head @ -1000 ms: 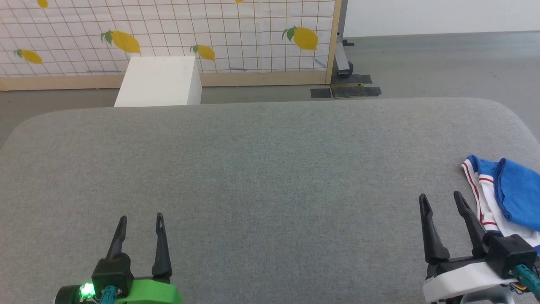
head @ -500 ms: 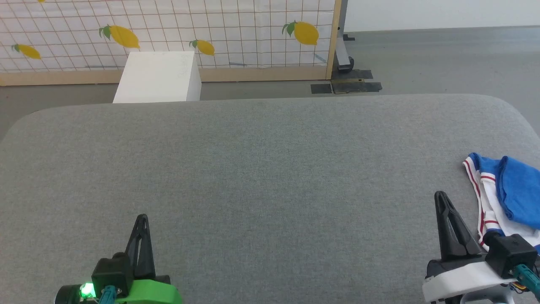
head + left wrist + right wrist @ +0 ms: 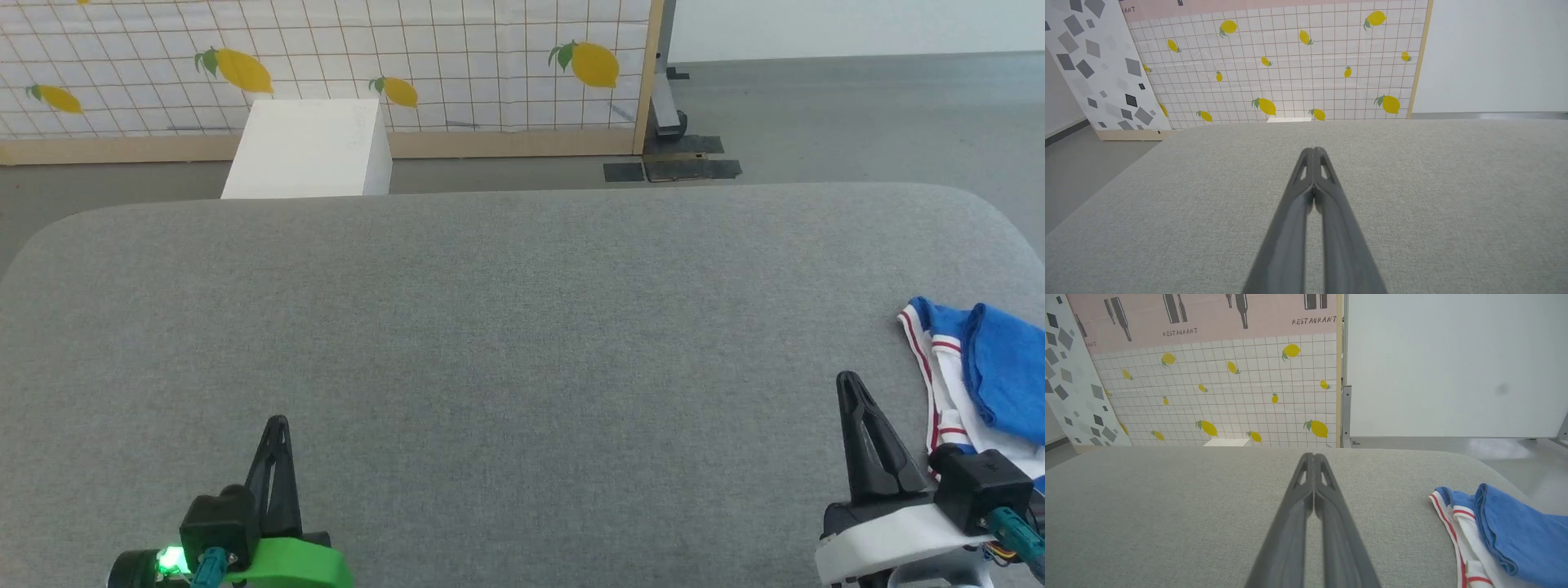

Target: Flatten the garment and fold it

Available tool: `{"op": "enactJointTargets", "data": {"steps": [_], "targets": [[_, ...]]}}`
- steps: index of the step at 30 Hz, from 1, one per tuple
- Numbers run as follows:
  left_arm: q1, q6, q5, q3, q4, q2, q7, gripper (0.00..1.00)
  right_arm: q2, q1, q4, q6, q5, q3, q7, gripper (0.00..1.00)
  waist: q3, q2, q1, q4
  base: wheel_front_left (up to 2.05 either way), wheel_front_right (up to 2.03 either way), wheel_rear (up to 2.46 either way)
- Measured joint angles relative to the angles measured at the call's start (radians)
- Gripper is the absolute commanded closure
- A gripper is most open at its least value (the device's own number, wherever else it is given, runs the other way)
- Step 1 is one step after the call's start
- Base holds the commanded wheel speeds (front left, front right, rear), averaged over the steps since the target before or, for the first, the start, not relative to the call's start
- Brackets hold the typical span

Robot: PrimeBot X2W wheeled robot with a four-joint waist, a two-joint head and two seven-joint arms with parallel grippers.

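Left hand (image 3: 277,423), lower left of the head view: both dark fingers pressed flat together into one point, nothing between them, held well above the grey cloth, not touching it. Right hand (image 3: 851,382), lower right: same posture, fingers shut on nothing, tips pointing away from the robot. Both sit near the robot's edge of the worktop (image 3: 506,310). This reads as a rest pose, with neither hand committed to a grasp. The shirt (image 3: 1000,367) lies just beside the right hand, on its outer side, close but apparently not touching. From the right wrist it sits low and to the right of the closed fingers. It is bunched at the worktop's right margin and partly cut off by the frame: blue body fabric rolled over a white sleeve with red stripes, a hemmed blue edge uppermost. Heaped like this, no print or neck can be made out, so its orientation is a guess. Judgement: flattening not begun. The wide middle of the worktop looks like the spreading area, and the shirt needs pulling in from the margin first. The right hand is the natural one to start, and must open before it can pinch anything; the left is well apart from the cloth. Beyond the worktop: a white box (image 3: 306,151) on the floor, with a lemon-print screen (image 3: 457,73) behind it.
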Motion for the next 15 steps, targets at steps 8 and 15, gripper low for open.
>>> {"op": "enactJointTargets", "data": {"steps": [8,15], "targets": [[-0.003,0.0,0.001,-0.001,-0.001,0.0,0.017,1.0,0.0,-0.003,0.001,0.0,-0.004,0.002,0.012,1.0,0.0,0.0,0.0,0.002,0.0,0.0,0.0],[-0.005,-0.001,0.001,-0.002,-0.002,0.0,0.033,1.0,0.0,-0.004,0.002,0.0,-0.012,0.005,0.022,1.0,-0.001,0.0,0.0,0.004,0.0,0.0,0.0]]}}
